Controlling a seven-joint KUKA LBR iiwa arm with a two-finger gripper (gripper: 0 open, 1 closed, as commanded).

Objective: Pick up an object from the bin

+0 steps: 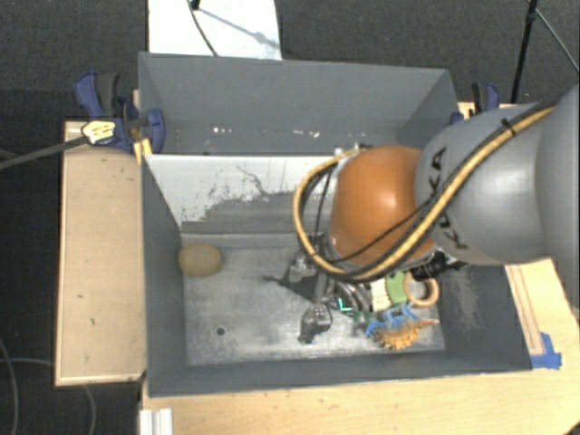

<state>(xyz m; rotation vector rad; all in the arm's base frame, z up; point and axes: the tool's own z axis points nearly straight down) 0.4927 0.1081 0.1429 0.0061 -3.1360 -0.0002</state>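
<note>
Found the claw (314, 323) low over the bin (227, 320) floor, could not tell if apart or together, and judged the green block (395, 288), in the heap (399, 333) just beside it at the near right corner, light, hard, perhaps slippery, best pinched across its flat sides

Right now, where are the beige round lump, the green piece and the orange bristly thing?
beige round lump (199, 259): camera view, middle of its top.
green piece (395, 288): camera view, its visible face beside the arm.
orange bristly thing (399, 335): camera view, its middle.
</note>
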